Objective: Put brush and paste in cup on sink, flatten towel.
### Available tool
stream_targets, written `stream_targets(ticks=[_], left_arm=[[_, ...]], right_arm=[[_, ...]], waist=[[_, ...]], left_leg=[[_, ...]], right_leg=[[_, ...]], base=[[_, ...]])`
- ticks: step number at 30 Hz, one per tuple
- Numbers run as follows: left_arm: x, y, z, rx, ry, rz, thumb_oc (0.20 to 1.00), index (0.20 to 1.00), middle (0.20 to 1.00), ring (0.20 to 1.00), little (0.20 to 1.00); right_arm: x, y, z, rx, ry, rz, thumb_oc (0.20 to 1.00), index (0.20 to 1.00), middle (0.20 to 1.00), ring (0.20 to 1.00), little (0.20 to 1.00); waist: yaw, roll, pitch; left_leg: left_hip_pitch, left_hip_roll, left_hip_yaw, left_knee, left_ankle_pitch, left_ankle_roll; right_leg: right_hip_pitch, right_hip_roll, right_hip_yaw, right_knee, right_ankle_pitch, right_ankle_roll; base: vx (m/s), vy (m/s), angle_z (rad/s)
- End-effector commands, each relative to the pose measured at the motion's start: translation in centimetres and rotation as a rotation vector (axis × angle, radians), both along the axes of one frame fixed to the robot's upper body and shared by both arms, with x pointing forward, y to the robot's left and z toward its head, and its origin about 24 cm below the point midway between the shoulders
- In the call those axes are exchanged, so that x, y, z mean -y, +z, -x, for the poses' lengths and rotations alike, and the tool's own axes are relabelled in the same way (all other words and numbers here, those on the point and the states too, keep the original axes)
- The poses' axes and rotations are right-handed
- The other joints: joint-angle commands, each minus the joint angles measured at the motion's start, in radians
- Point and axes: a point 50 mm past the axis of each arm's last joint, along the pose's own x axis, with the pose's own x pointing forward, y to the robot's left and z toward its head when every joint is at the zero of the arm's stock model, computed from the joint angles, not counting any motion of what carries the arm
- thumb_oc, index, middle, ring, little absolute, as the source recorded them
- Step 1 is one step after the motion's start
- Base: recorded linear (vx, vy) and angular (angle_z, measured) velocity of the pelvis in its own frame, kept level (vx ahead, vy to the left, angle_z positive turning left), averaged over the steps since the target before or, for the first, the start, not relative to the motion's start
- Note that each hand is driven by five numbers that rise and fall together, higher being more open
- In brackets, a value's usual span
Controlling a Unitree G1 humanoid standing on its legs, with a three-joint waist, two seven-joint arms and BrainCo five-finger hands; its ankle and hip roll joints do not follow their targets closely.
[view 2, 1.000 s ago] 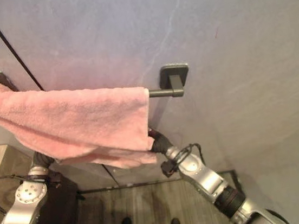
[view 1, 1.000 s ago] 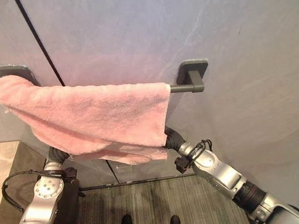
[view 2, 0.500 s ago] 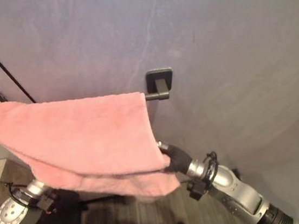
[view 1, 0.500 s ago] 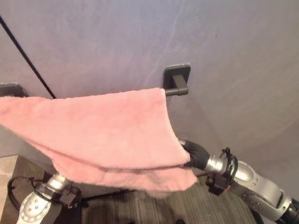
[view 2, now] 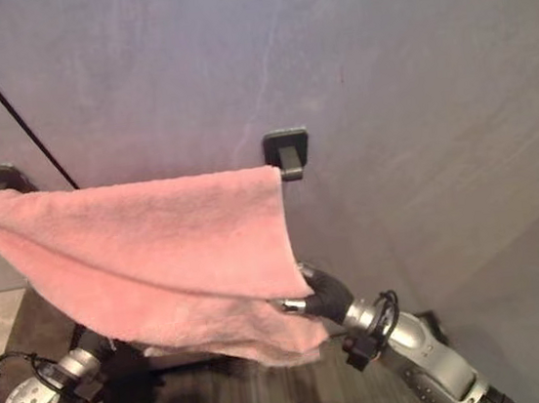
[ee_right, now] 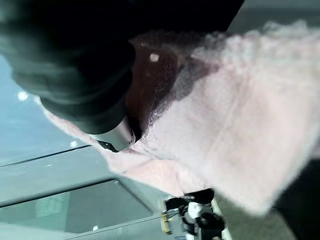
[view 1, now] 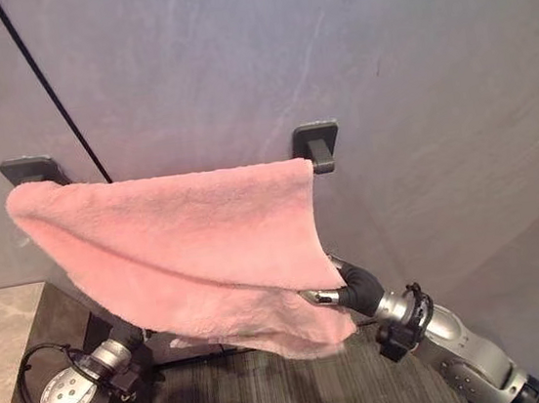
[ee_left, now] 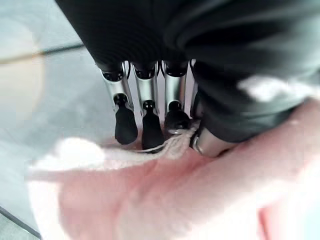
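Observation:
A pink towel (view 1: 186,241) hangs over a dark bar on the grey wall, spread from the left bracket (view 1: 28,170) to the right bracket (view 1: 316,144). Its lower edge is drawn out toward me and sags in the middle. My right hand (view 1: 351,288) grips the lower right corner, a fingertip showing over the cloth. In the right wrist view the towel (ee_right: 240,130) lies folded against the hand's dark cover. My left hand (ee_left: 147,95) pinches the lower left edge of the towel (ee_left: 165,195) between thumb and fingers; from the head it sits behind the cloth.
A beige stone counter (view 1: 0,328) with a dark side panel lies at the lower left. A thin black line (view 1: 49,91) runs down the wall to the right of the left bracket. Below the towel is striped grey flooring (view 1: 274,398).
The towel's right edge has slid along the bar to the right bracket. Both hands have drawn the lower edge out toward me. The camera has shifted too.

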Motion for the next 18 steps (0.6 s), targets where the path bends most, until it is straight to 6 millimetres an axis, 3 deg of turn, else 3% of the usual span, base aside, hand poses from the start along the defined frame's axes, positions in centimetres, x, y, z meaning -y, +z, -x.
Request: stream_targets(ticks=[1,7,18], left_arm=[[-0.3,0.1,-1.0,0.048,0.002,-0.113,0.200,0.200,0.200,0.200,0.200],[0.3,0.5,-0.8,0.061,-0.004,-0.090,0.200,0.200,0.200,0.200,0.200],[1.2,-0.7,-1.2,0.049,0.025,-0.081,0.200,0.200,0.200,0.200,0.200]], right_arm=[[-0.3,2.4,-0.8,0.144,-0.039,-0.062,0.200,0.200,0.200,0.200,0.200],[-0.5,1.1,-1.1,0.099,-0.082,-0.037,0.200,0.200,0.200,0.200,0.200],[-0.5,-0.2,-1.6,0.072,-0.139,0.010,0.200,0.200,0.200,0.200,0.200]], waist=[[0.002,-0.010,-0.031],[-0.003,-0.004,-0.033],[-0.013,0.004,-0.036]], left_leg=[[0.011,-0.011,-0.042,0.005,-0.026,0.016],[0.026,-0.013,-0.033,0.005,-0.034,0.021],[0.052,-0.014,-0.016,0.005,-0.045,0.029]], right_leg=[[-0.021,-0.078,0.010,0.011,0.042,0.078],[-0.015,-0.077,0.018,0.010,0.036,0.079],[-0.007,-0.074,0.041,0.014,0.029,0.079]], base=[[0.02,0.011,-0.04],[0.01,0.004,-0.01],[0.01,0.008,-0.07]])
